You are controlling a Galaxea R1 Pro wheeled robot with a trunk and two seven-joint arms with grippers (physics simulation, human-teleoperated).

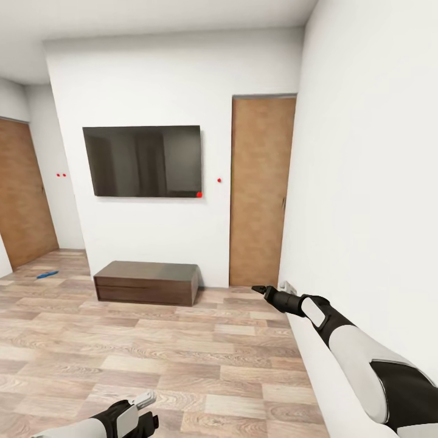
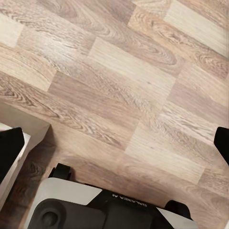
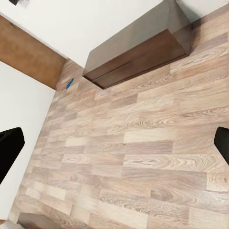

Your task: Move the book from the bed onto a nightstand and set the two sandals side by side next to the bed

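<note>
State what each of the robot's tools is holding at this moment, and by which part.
Nothing is held. In each wrist view the fingers stand wide apart over bare wood floor, with nothing between them. The blue sandal lies far off.

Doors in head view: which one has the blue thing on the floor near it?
The left door; the blue thing lies just before it, far from the door beside the TV.
</note>
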